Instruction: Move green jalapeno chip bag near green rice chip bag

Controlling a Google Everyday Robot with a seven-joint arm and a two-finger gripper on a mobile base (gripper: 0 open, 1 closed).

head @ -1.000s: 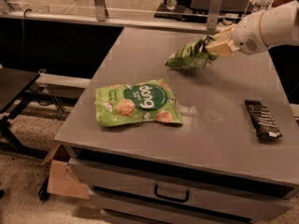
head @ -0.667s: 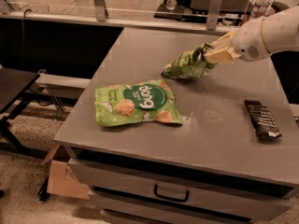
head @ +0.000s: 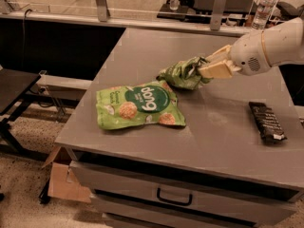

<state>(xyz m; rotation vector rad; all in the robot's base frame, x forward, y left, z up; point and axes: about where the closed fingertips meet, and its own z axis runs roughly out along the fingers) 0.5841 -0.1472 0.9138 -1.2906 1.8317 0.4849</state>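
two bags [head: 140,106] [head: 183,72]; one bar [head: 267,122]; jaws releasing one

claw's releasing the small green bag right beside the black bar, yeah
Not quite. The claw is releasing the small bag, but that bag is beside the big green bag, at its upper corner, not beside the black bar, which lies well apart. The camera view shows this.

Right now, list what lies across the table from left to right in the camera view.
green rice chip bag → green jalapeno chip bag → hand, opening at that bag's right end → dark flat packet, far right.
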